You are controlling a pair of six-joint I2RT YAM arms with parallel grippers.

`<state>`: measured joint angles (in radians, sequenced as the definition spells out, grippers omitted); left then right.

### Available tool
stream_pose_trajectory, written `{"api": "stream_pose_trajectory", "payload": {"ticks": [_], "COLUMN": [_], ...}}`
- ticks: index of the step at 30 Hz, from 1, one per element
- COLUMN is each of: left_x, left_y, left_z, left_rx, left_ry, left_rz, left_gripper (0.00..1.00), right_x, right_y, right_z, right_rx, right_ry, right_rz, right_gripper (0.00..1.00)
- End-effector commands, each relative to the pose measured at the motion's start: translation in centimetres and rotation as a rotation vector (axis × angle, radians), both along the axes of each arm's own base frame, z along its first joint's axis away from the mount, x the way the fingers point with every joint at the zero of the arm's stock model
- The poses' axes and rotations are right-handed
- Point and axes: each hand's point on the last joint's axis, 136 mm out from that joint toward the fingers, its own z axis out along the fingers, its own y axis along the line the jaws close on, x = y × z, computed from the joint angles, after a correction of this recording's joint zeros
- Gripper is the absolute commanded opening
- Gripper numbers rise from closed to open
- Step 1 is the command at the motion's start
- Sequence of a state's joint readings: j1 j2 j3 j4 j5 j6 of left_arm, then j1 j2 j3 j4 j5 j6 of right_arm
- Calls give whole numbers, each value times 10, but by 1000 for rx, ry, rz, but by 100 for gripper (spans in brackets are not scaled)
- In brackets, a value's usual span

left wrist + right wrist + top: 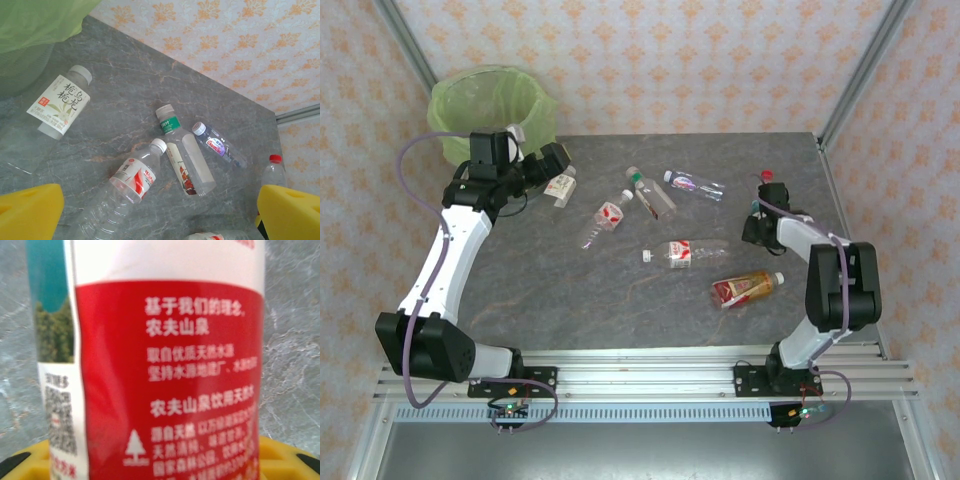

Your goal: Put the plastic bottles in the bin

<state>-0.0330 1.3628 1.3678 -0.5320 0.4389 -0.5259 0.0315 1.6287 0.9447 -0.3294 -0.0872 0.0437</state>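
The bin (455, 120), lined with a light-green bag, is standing at the far left corner of the bench (570, 295). The left pincer (548, 165) is hovering just to its right, above the bench. In the left wrist view its yellow fingers (30, 212) are spread wide with nothing gripped between them.

Seven bottles are resting on the bench, none of them in the bin. Just beside the left pincer, a white-label bottle (560, 185) is lying flat near the bin. To its right, three more are lying close together:
- a clear red-label bottle (607, 215) with a white cap
- a green-cap bottle (653, 193)
- a small purple-label bottle (695, 185)

Nearer the middle, a clear bottle (685, 252) is lying on its side. To its near right, an orange bottle (745, 289) is lying flat too.

At the far right, a red-cap bottle (767, 180) is lying on its side. The right pincer (760, 205) is reaching around its lower part. In the right wrist view the bottle's red and white label is sitting right up against the camera, with yellow finger tips (290, 455) showing on either side. I cannot tell whether they are squeezing the bottle or only sitting around it.
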Motion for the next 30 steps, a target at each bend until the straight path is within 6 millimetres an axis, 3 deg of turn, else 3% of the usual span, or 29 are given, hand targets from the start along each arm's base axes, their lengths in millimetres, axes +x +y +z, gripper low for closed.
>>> {"api": "stream_pose_trajectory", "payload": {"ticks": [1,6,14,25,30], "left_x": [5,8,14,19,22], "left_y": [-10,-22,-54,-109,-143], "left_z": [13,13,10,3,4], "left_rx": [-21,-36,-51,-77,-140], "left_ry": [-48,-58,-62,-46,-53], "left_rz": [-41,-87,-178,-330,-432], "left_gripper": [100,100,100,100,100], "right_x": [5,8,9,-11,-16], "right_y": [3,18,78,157,181], "right_z": [22,50,106,156,165], "right_rx": [8,42,188,279,308], "right_ry": [-93,-216,-444,-586,-616], "right_rz": [3,57,231,511,578], "right_gripper": [43,42,43,42,42]}}
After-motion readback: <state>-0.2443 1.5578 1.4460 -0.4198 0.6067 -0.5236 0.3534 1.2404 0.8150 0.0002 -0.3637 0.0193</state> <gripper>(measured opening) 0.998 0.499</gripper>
